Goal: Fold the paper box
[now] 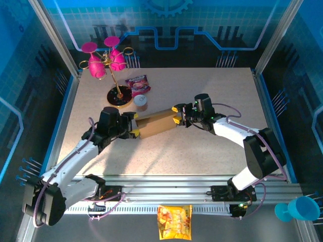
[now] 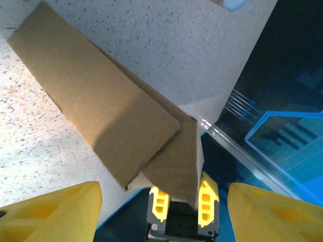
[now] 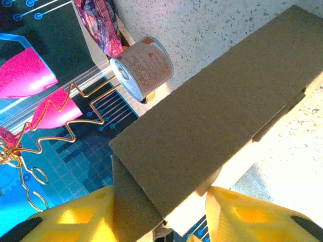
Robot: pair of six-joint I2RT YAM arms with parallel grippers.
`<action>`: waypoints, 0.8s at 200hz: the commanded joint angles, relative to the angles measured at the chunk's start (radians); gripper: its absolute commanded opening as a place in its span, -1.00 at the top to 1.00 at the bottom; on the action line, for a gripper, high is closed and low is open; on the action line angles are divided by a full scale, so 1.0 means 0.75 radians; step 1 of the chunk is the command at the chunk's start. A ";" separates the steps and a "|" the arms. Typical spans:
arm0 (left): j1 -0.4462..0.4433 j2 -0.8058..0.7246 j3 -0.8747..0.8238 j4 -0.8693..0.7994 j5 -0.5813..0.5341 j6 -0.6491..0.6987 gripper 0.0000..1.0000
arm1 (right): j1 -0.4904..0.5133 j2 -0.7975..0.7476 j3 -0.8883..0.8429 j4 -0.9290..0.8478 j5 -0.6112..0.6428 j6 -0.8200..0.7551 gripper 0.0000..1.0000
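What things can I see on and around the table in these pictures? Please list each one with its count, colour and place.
brown cardboard paper box: one, brown, table centre, between the grippers
small round can: one, brown label, just behind the box
shiny snack packet: one, purple and red, behind the can
wire rack on a round base: one, gold on black, far left of the table
goblets: at least two, pink, hanging on the rack
snack bag: one, yellow, in front of the near rail
blue goblet: one, blue, off the near right corner
left gripper: yellow fingers, open, at the box's left end
right gripper: yellow fingers, shut on the box's right end
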 commanded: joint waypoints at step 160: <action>-0.026 0.076 -0.212 0.203 -0.129 -0.214 0.73 | -0.060 0.052 -0.075 -0.105 -0.026 -0.128 0.26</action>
